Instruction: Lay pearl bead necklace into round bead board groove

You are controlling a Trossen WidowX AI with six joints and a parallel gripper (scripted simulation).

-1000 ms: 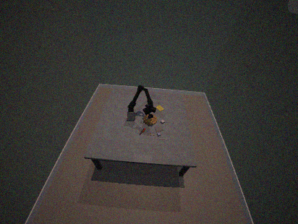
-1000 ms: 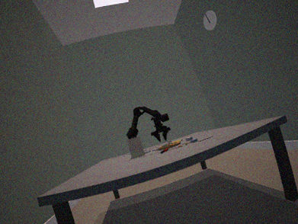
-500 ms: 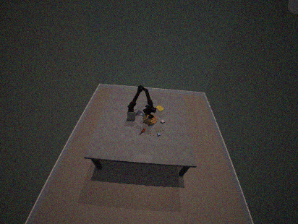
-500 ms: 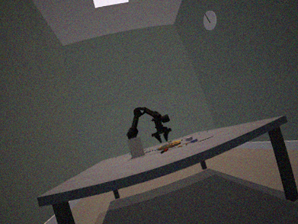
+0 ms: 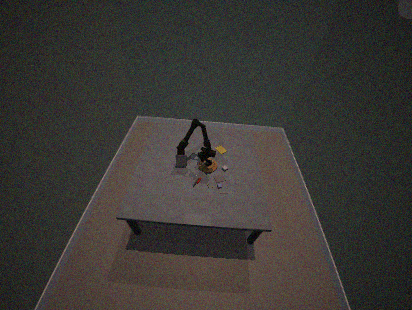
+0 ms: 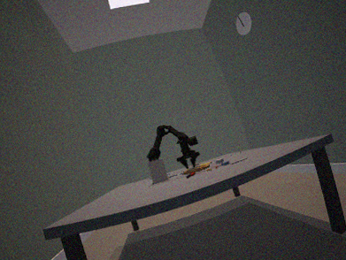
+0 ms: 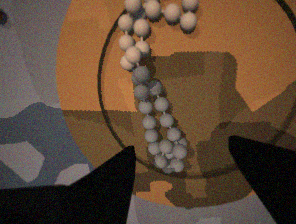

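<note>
The pearl necklace (image 7: 161, 104) lies bunched on the round orange bead board (image 5: 214, 169) (image 6: 203, 167) (image 7: 80, 75). In the wrist view a doubled strand runs from the upper left down to a tight cluster at the lower middle. The board's dark circular groove (image 7: 100, 75) passes near that cluster; most of the strand lies inside the ring, and some upper left beads are close to it. My gripper (image 6: 191, 166) (image 7: 181, 147) is open above the board, with one finger on each side of the lower cluster. The necklace's upper end runs out of the wrist view.
A yellow flat piece (image 5: 221, 149) lies behind the board. A small white block (image 5: 225, 168) is to its right. A red-ended object (image 5: 198, 180) and a small purple block (image 5: 219, 185) lie in front. The arm's grey base block (image 5: 181, 161) (image 6: 158, 171) stands to the left.
</note>
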